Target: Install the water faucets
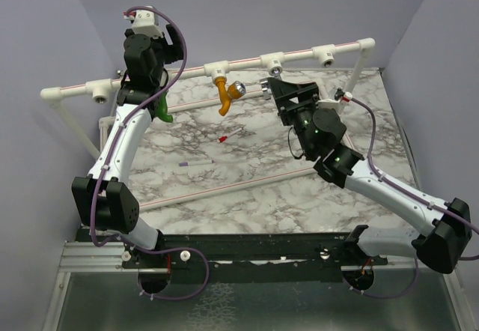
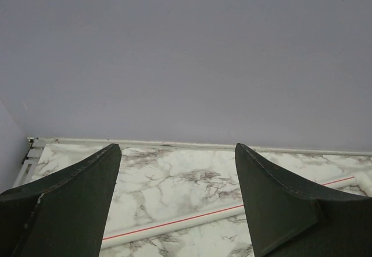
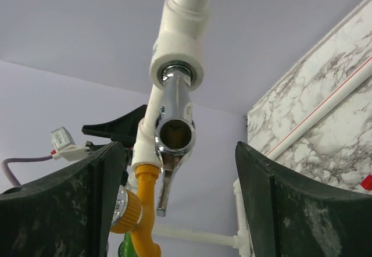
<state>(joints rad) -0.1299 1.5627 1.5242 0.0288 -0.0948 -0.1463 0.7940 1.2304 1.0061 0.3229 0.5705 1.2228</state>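
The grey metal faucet (image 3: 174,123) sits in a white tee joint (image 3: 177,59) of the pipe rail; it shows small in the top view (image 1: 275,71). My right gripper (image 3: 175,146) is open, its fingers either side of this faucet without touching it; in the top view (image 1: 288,85) it is just in front of the rail. The mustard-orange faucet (image 1: 227,91) with its silver knob hangs from the neighbouring tee (image 3: 142,210). The green faucet (image 1: 164,111) hangs by the left arm, partly hidden. My left gripper (image 2: 177,170) is open and empty, facing the back wall.
The white pipe rail (image 1: 247,61) spans the back on two legs, with open tees at the far right (image 1: 324,54) and left (image 1: 99,90). A red-tipped stick (image 1: 230,134), a purple-tipped stick (image 1: 196,163) and a loose red-striped pipe (image 1: 224,186) lie on the marble table.
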